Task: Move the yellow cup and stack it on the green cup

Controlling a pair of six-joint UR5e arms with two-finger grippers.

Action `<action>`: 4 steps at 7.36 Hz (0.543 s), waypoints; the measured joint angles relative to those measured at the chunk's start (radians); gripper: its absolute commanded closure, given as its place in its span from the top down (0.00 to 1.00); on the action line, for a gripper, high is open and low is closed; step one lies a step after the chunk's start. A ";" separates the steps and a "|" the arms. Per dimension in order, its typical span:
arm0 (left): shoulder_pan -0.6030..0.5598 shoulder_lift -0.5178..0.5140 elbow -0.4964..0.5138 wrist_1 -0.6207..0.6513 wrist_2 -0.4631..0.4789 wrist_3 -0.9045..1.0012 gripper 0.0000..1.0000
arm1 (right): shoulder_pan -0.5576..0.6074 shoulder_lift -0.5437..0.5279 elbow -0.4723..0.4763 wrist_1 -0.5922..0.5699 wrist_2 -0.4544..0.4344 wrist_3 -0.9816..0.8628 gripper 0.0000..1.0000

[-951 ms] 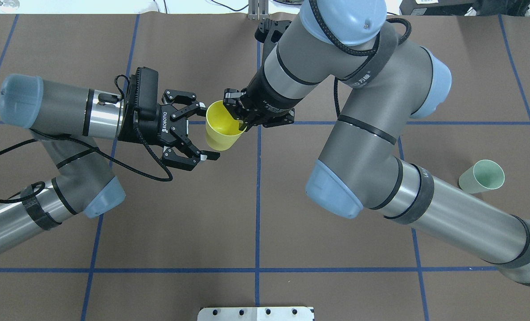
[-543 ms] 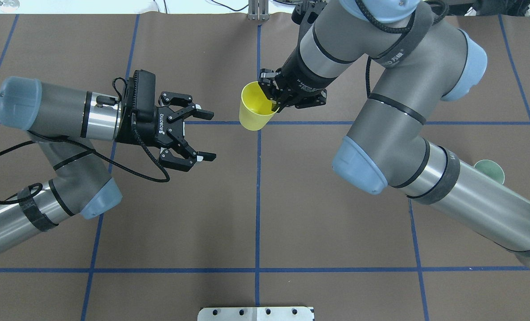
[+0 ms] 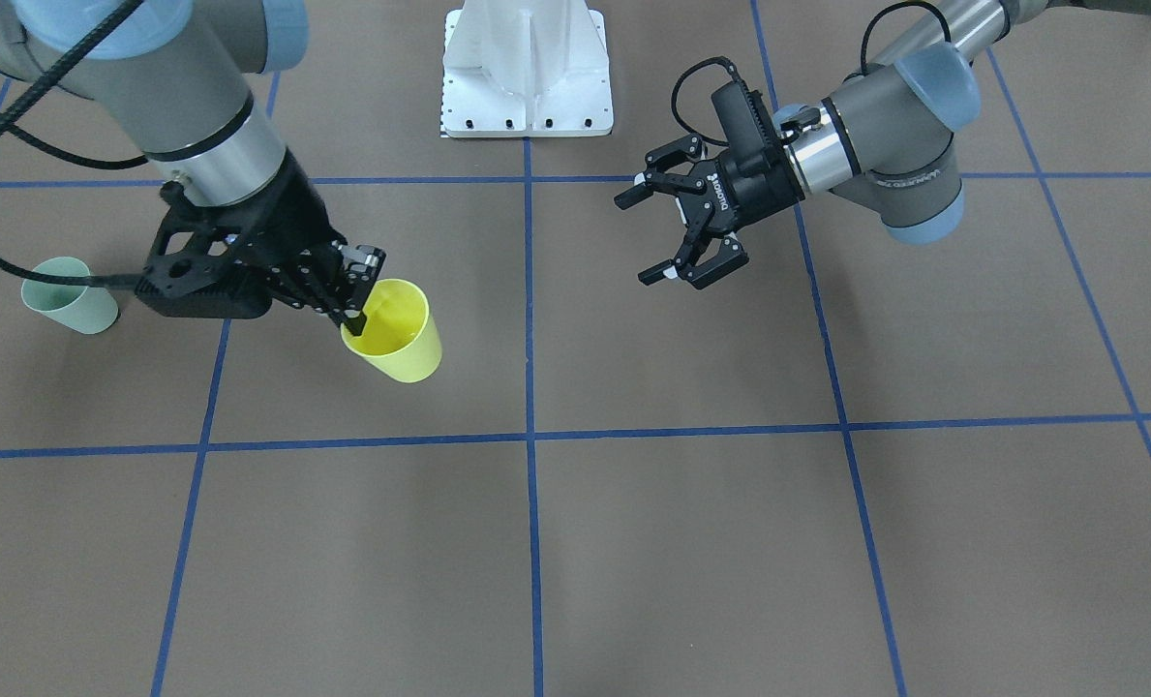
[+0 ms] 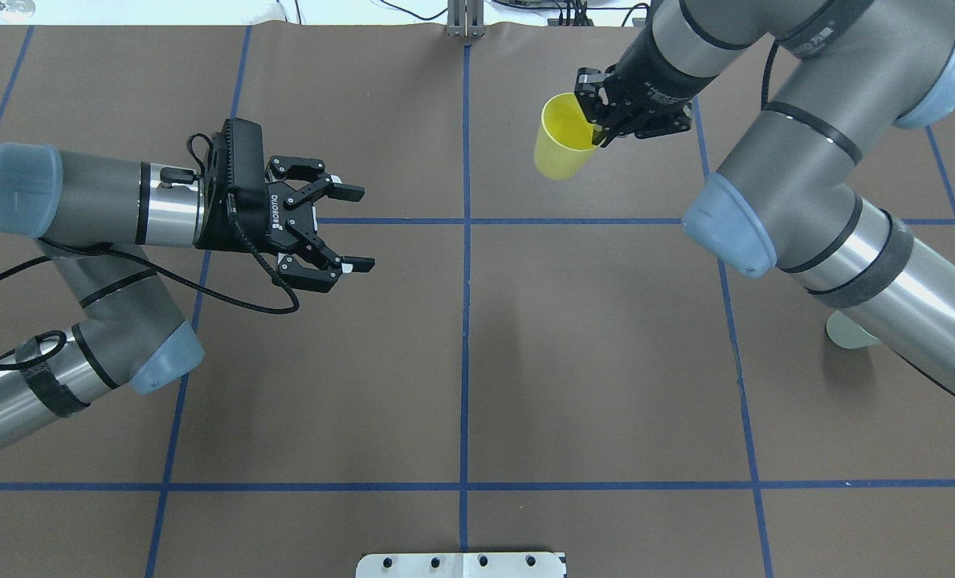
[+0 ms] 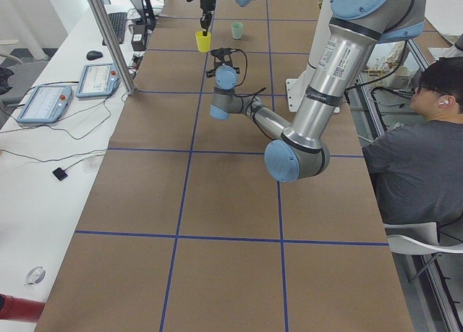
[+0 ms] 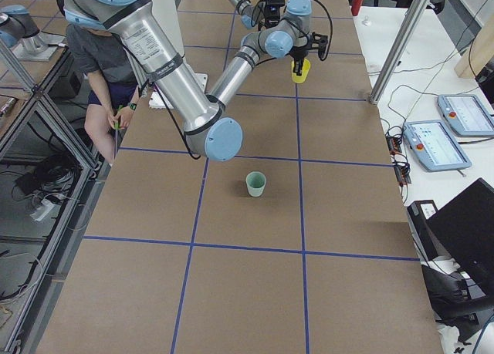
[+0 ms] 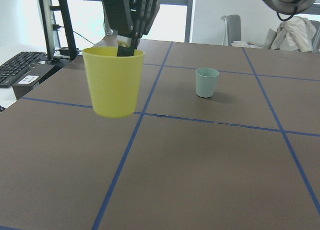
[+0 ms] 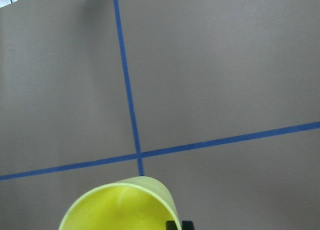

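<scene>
Overhead exterior: yellow cup hangs below right claw, which pinches its rim

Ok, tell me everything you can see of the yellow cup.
The yellow cup is a small, plain, bright yellow tumbler, plastic by its look, tapering to a narrower base, empty. It hangs roughly upright, mouth up, clear of the table. The right gripper holds it by the rim, jaws shut on the wall, one inside, one outside. Nothing else touches it: the green cup stands apart on the table and the open left gripper is well away.
</scene>
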 measured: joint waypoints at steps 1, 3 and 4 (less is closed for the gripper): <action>-0.023 0.024 0.000 0.041 0.008 -0.004 1.00 | 0.030 -0.032 -0.001 -0.001 0.001 -0.042 0.00; -0.125 0.054 -0.004 0.198 -0.007 -0.004 1.00 | 0.080 -0.086 -0.001 0.000 0.002 -0.128 0.00; -0.198 0.059 -0.007 0.307 -0.034 0.001 1.00 | 0.102 -0.113 0.000 0.000 0.005 -0.173 0.00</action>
